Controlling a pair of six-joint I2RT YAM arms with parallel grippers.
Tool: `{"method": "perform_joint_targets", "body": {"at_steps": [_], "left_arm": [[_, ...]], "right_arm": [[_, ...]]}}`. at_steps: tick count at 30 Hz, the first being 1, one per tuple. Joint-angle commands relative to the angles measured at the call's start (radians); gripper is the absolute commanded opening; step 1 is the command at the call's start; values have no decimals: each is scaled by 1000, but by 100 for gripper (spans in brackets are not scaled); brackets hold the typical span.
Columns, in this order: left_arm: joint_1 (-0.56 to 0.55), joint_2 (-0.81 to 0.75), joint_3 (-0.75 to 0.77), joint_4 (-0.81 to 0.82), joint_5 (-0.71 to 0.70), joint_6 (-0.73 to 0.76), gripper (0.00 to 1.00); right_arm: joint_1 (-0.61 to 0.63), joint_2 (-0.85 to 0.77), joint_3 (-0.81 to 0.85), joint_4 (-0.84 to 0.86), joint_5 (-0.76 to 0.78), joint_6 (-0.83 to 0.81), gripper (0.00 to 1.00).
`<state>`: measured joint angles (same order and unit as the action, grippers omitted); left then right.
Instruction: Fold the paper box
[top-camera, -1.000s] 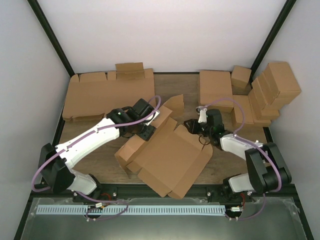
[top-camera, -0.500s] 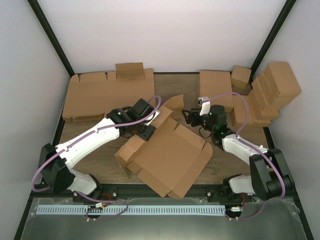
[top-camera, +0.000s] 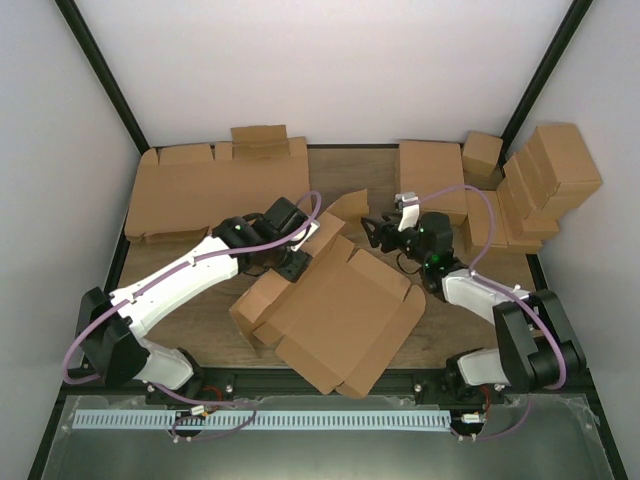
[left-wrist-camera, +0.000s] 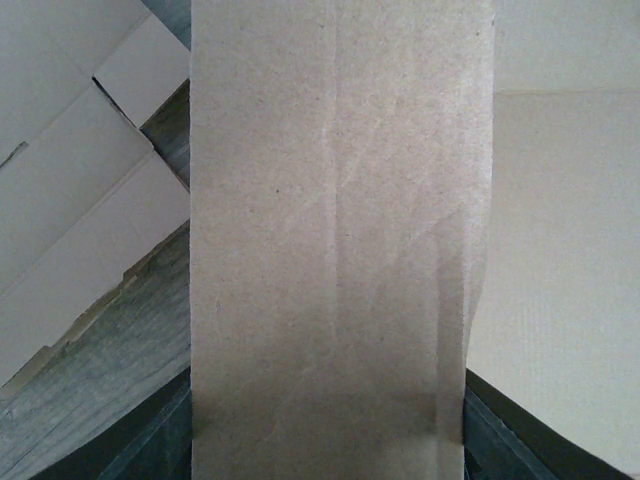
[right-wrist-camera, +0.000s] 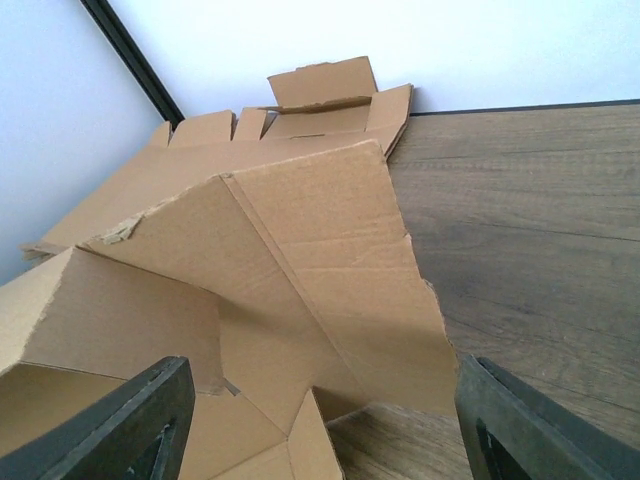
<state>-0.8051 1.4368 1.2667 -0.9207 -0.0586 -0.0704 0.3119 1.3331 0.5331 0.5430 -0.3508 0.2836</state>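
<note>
Opening wide, the right fingers (right-wrist-camera: 140, 420) release the brown corrugated cardboard box sheet (top-camera: 345, 310); left fingers (left-wrist-camera: 160, 445) grip its flap, folding unfinished.

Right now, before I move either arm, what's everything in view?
Half-folded box: one, brown, table centre.
Flat cardboard sheets: a pile, count unclear, brown, far left.
Finished boxes: several, brown, stacked far right.
Table: one, wood-grain.
Left gripper: one, black, at the box's far-left flap, cardboard between its fingers.
Right gripper: one, black, open, by the box's far corner.
</note>
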Motion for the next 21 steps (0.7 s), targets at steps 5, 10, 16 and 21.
{"method": "perform_joint_targets", "body": {"at_steps": [5,10,16,21], "left_arm": [[-4,-19,-9,-1,19,4,59],[-5,-24,-10,-1,21,-1,59],[-5,-24,-10,-2,26,0,59],[-4,-45,-20,40,96,2,59]], "right_arm": [[-5,66,30,103,-26,-41,76],[-4,63,28,96,-11,-66,77],[-39,71,5,153,-86,-55,86],[-56,128,27,184,-126,-91,79]]}}
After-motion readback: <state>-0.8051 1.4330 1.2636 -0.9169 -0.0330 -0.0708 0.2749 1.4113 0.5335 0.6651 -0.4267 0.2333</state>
